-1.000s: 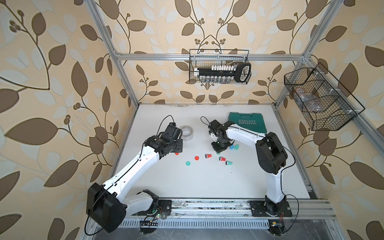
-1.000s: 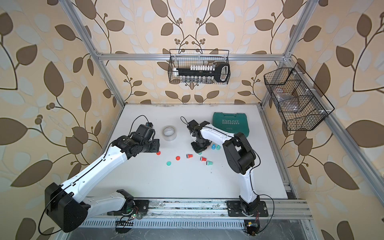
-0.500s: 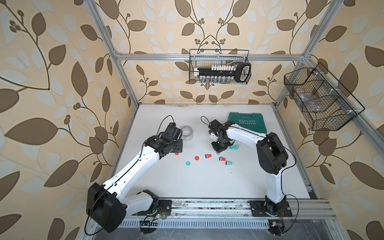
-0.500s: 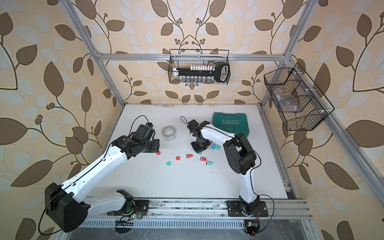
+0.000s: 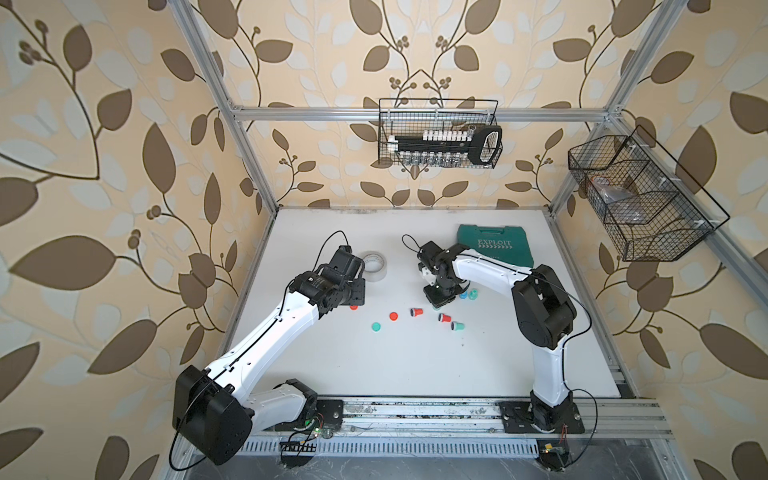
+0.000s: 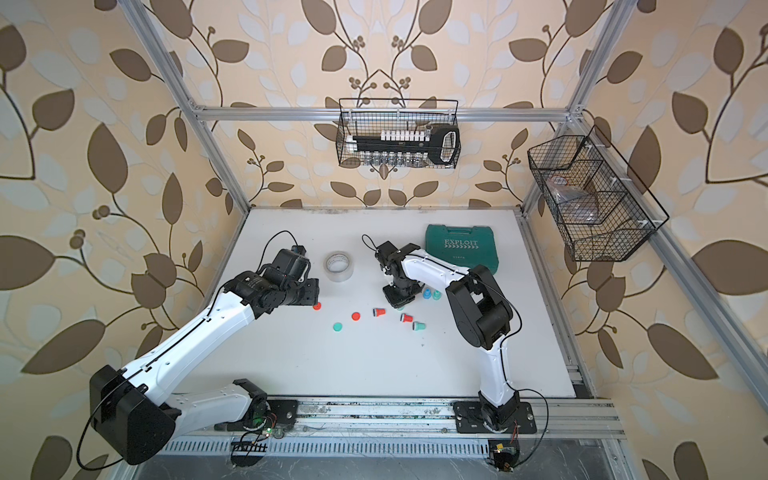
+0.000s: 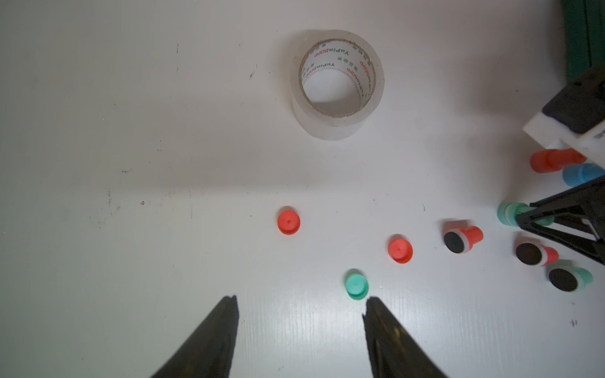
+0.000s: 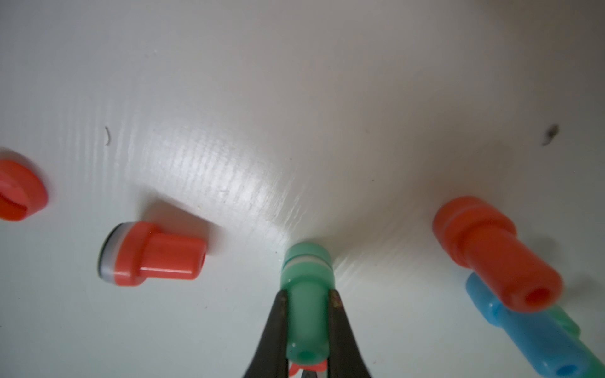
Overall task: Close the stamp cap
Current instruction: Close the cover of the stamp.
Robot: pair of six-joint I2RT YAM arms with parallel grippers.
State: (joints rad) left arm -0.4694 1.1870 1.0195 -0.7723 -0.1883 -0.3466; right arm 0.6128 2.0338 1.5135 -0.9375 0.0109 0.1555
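Note:
My right gripper (image 8: 307, 296) is shut on the stem of a green stamp (image 8: 307, 268), which stands head-down on the white table with a green cap on its head. In both top views this gripper (image 5: 440, 296) points straight down. My left gripper (image 7: 301, 301) hovers open with nothing between its fingers. A loose green cap (image 7: 356, 284) lies just past one fingertip. Two loose red caps (image 7: 288, 222) (image 7: 400, 250) lie beyond. Two red stamps (image 7: 463, 239) (image 7: 535, 253) and a green stamp (image 7: 569, 278) lie on their sides, black pads bare.
A roll of clear tape (image 5: 374, 266) stands behind the left gripper (image 5: 353, 296). A green tool case (image 5: 494, 245) lies at the back right. Capped red (image 8: 491, 255) and blue (image 8: 530, 333) stamps stand head-down close beside the right gripper. Wire baskets hang on the back and right walls.

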